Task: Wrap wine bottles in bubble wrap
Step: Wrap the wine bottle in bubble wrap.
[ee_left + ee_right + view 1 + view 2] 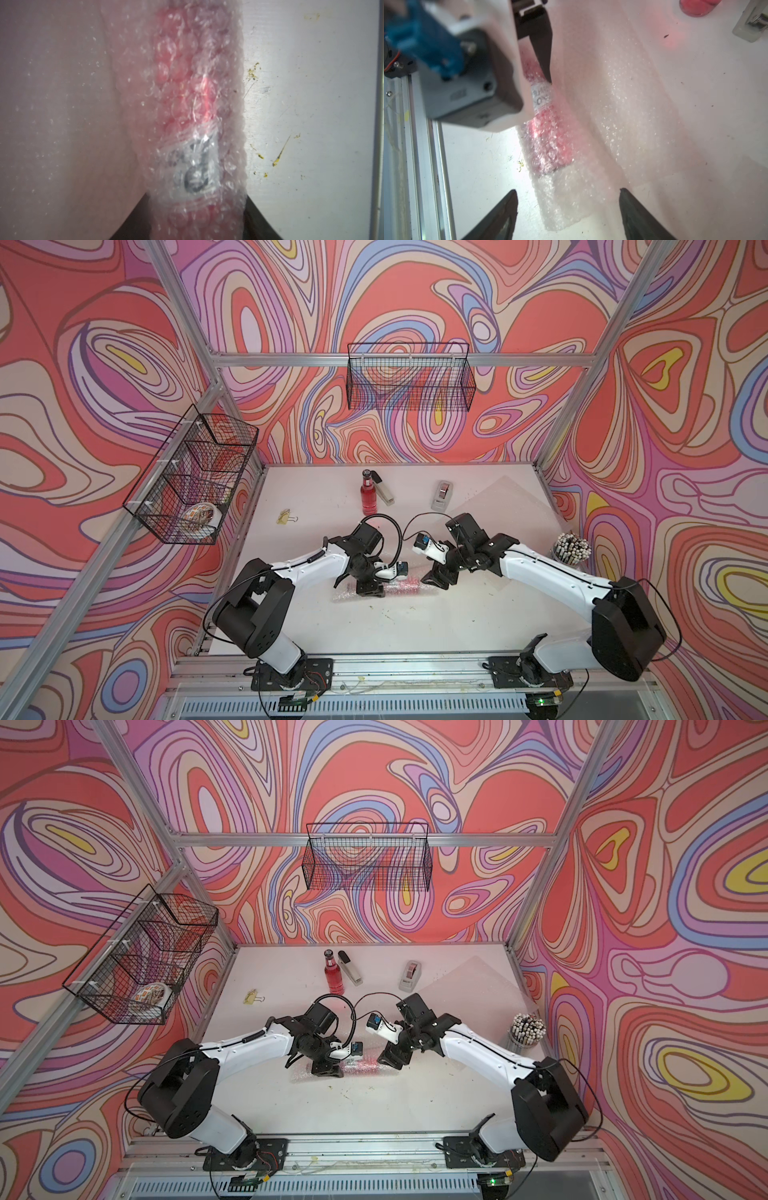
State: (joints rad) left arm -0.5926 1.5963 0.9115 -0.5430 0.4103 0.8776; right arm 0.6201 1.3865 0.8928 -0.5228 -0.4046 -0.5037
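Observation:
One wine bottle (400, 584) lies on its side at mid-table, rolled in bubble wrap (562, 203); its red liquid and white label (193, 166) show through the film. My left gripper (370, 588) (197, 197) is shut on this wrapped bottle, a finger against each side. My right gripper (434, 577) (568, 190) is open over the roll's loose, empty end, with a gap on both sides. The other wine bottle (369, 494) stands upright at the back. A second bubble wrap sheet (509, 502) lies flat at the back right.
A stapler (384, 491) lies beside the standing bottle and a grey tape dispenser (441, 495) is to its right. A binder clip (287, 516) sits at the left and a cup of pens (573, 551) at the right edge. Wire baskets hang on the left wall (195, 477) and the back wall (409, 377).

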